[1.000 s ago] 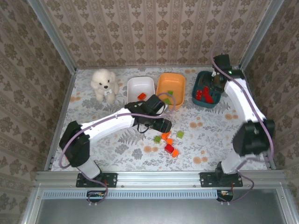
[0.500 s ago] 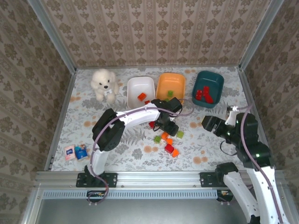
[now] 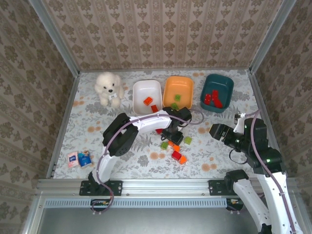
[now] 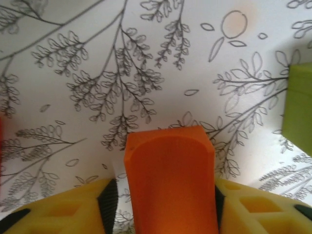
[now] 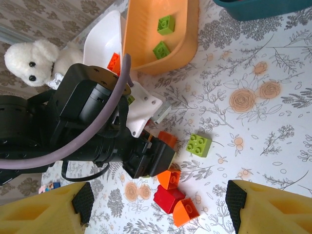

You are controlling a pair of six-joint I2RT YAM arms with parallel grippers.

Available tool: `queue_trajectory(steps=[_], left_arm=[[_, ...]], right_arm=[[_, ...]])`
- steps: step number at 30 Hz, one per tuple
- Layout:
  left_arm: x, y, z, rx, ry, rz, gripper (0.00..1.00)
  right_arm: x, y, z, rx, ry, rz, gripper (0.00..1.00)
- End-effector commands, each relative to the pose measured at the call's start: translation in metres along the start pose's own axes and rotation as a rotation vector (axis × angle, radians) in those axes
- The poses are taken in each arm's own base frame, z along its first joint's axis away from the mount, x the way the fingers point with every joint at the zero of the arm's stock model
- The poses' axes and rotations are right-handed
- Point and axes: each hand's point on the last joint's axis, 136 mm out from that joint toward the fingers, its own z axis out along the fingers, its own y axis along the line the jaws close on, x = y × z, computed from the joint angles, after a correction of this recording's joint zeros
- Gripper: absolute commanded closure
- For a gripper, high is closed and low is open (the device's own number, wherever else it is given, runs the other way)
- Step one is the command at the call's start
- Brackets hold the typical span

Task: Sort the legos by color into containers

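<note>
1. Landmark: orange tub at the far side of the table. It holds two green bricks.
2. White tub sits just left of the orange tub and holds two orange-red bricks. Teal tub sits right of the orange tub, apart from it, and holds red bricks.
3. Left gripper is low over the table on the near side of the orange tub. Its fingers stand narrow, one on each side of an orange brick. Cannot tell whether they clamp it.
4. Loose bricks lie on the near side of the orange tub, around the left gripper: green, orange and red.
5. Right gripper hangs near-right of the orange tub, spread wide with nothing between its fingers.
6. Plush dog sits left of the orange tub, beyond the white tub.
</note>
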Motion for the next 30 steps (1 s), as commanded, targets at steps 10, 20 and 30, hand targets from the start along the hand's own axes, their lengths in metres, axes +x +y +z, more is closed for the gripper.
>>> queue_trajectory(steps=[10,20,30], left_arm=[[-0.034,0.016,-0.083,-0.089,-0.221,-0.056,0.74],[-0.035,0.148,-0.135,-0.143,-0.310,-0.400,0.74],[-0.054,0.220,-0.089,-0.171,-0.200,-0.550,0.73]], right_arm=[[0.000,0.011,-0.005,-0.043,0.016,-0.037,0.27],[0.002,0.023,0.017,-0.080,0.059,-0.061,0.28],[0.007,0.050,0.042,-0.076,0.103,-0.170,0.29]])
